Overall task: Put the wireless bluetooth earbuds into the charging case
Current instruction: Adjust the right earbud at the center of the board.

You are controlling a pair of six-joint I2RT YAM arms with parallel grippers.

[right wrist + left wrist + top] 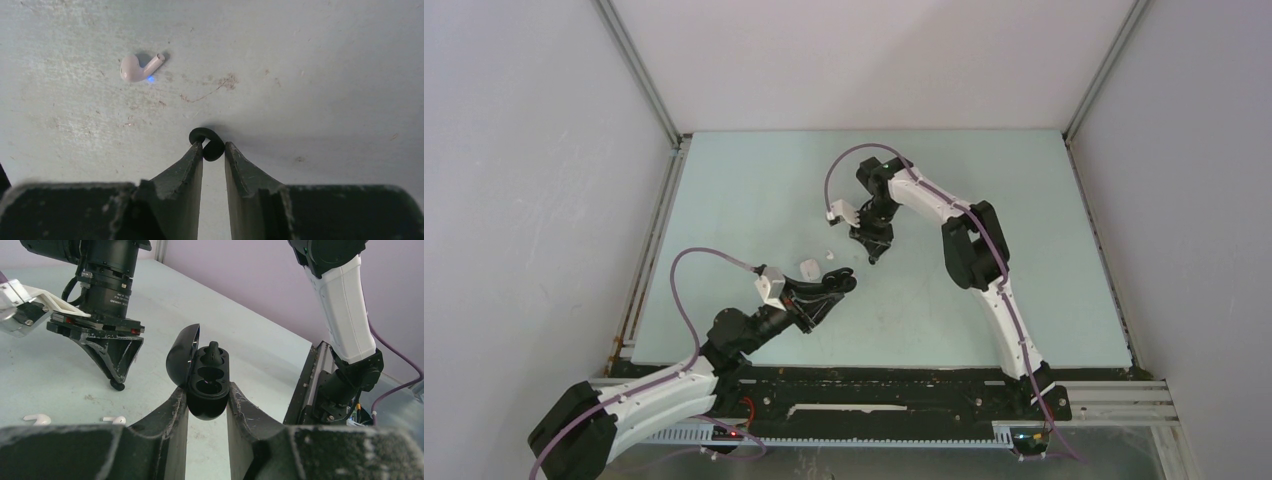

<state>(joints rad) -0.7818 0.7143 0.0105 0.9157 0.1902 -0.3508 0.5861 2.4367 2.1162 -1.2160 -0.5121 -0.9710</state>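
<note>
My left gripper is shut on an open black charging case, lid swung to the left. One black earbud sits in its far slot; the two nearer slots look empty. In the top view the left gripper holds the case near the table's middle. My right gripper is shut on a small black earbud at its fingertips, just above the table. It hangs just beyond the case in the top view and shows in the left wrist view.
A white earbud lies on the table ahead and left of the right gripper. Two white earbuds lie left of the left gripper. A white case rests beside the left gripper. The right arm rises at the right.
</note>
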